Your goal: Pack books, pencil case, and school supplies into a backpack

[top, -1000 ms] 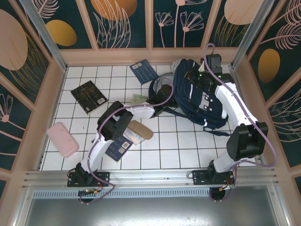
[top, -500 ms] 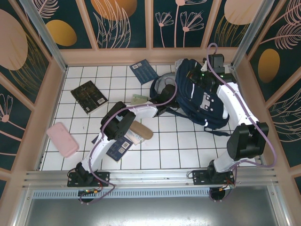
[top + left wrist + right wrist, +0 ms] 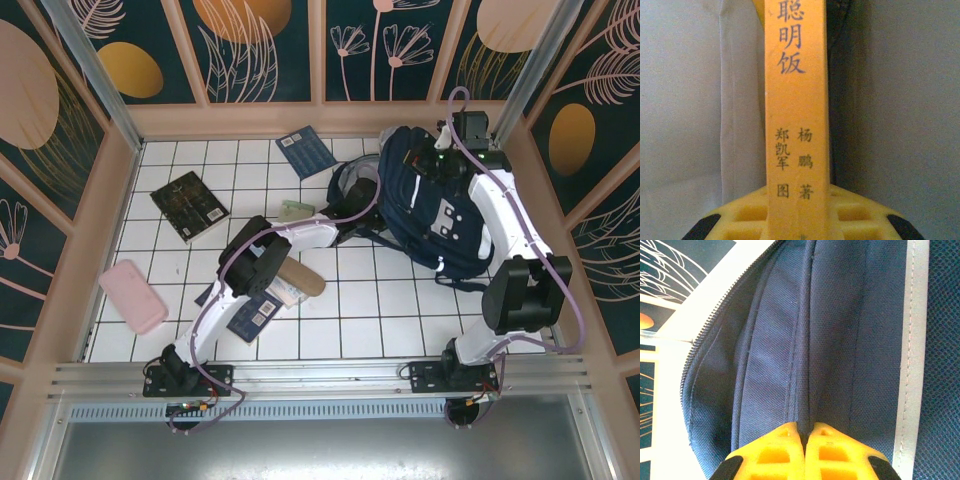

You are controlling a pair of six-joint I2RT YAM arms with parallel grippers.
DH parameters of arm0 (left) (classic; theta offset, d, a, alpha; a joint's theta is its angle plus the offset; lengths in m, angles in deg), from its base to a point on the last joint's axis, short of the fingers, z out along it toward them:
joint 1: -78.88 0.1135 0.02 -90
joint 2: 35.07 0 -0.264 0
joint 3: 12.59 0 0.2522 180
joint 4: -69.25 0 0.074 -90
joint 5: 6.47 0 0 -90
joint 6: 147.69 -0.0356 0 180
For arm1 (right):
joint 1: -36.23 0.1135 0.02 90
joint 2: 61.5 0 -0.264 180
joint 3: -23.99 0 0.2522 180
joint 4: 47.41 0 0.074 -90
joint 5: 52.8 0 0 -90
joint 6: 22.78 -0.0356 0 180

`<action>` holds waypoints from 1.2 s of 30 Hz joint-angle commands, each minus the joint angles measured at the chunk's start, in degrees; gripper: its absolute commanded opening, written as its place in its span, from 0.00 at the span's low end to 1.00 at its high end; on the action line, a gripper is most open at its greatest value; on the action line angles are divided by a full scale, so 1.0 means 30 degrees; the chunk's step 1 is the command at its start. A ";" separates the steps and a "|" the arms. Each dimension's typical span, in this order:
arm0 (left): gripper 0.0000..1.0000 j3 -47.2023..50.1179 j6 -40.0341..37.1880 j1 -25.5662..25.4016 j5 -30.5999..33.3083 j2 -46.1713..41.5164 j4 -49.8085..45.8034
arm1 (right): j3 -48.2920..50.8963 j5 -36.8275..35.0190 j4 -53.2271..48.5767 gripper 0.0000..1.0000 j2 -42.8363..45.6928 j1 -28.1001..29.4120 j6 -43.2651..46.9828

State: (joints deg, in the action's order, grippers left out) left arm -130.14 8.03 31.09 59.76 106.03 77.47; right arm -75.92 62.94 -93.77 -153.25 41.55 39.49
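The navy backpack (image 3: 440, 215) lies at the back right, its grey-lined mouth (image 3: 347, 187) facing left. My left gripper (image 3: 799, 200) is shut on the spine of the yellow book (image 3: 796, 100), held on edge inside that mouth with grey lining on both sides. My right gripper (image 3: 805, 427) is shut on a fold of the backpack's navy fabric (image 3: 840, 340), seen from above at the bag's top (image 3: 432, 160). On the tiles lie a black and gold book (image 3: 190, 206), a navy book (image 3: 305, 151), another navy book (image 3: 252, 316) and a pink pencil case (image 3: 133, 296).
A pale green flat box (image 3: 297, 210) lies just left of the backpack's mouth. A brown oblong pouch (image 3: 300, 276) and a clear packet (image 3: 285, 294) sit under the left forearm. Wooden walls close in the tiled floor (image 3: 390, 310) on three sides.
The right gripper has pulled the backpack's top up and toward the back right corner. The left gripper has pushed rightward, deeper into the mouth.
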 commanded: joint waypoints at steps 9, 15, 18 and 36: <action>0.62 0.1680 -0.1191 0.0099 -0.0298 -0.1719 -0.2127 | -0.0543 0.2199 0.1784 0.00 0.0644 0.0185 0.0958; 0.68 0.2453 -0.2207 0.1183 0.0454 -0.3549 -0.3139 | -0.0412 0.2656 0.1591 0.00 0.0668 -0.0037 0.1421; 0.68 0.2654 -0.3080 0.1562 0.1141 -0.4451 -0.4061 | -0.0493 0.2985 0.1390 0.00 0.0647 -0.0295 0.1849; 0.54 0.1388 -0.4743 0.2114 0.1752 -0.3113 -0.5832 | -0.1058 0.4339 0.0054 0.00 0.0189 -0.0514 0.4898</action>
State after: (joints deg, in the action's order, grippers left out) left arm -124.53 -1.44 36.55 61.73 98.59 63.41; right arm -75.92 71.84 -95.87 -153.51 40.29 49.05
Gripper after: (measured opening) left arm 0.541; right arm 0.053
